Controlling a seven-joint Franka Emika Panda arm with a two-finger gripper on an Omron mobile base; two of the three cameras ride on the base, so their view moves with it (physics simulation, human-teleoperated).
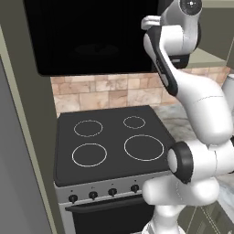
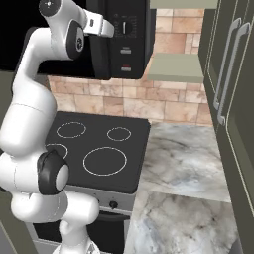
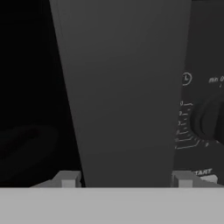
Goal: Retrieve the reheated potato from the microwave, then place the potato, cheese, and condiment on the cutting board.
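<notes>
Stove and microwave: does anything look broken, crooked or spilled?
Nothing stands out. The black four-ring stovetop is bare and level, the big black boxy microwave hangs straight above it, and the marbled grey counter shows no spills.

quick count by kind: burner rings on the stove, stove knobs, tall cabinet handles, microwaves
burner rings: 4
stove knobs: 4 in the left base view
cabinet handles: 2
microwave: 1
total: 11

The microwave (image 1: 91, 36) interior is too dark to tell its contents.
</notes>
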